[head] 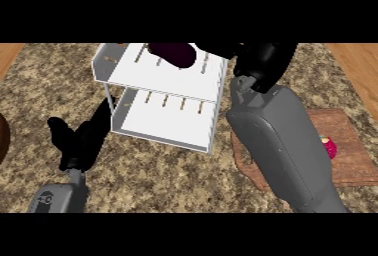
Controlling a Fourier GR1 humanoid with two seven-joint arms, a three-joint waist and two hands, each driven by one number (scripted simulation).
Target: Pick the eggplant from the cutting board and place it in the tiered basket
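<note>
The dark purple eggplant [174,53] is over the top tier of the white tiered basket [167,80], at the upper edge of the head view. My right hand [221,48] is against its right end with fingers curled on it; part of the hand is cut off by the view's top. The right forearm crosses the brown cutting board [352,150] at the right. My left hand [77,141] rests open on the counter, left of the basket's lower tier [166,122].
A small pink-red item [329,148] lies on the cutting board beside my right forearm. A dark brown round object [3,136] shows at the left edge. The counter has a speckled stone top [170,180].
</note>
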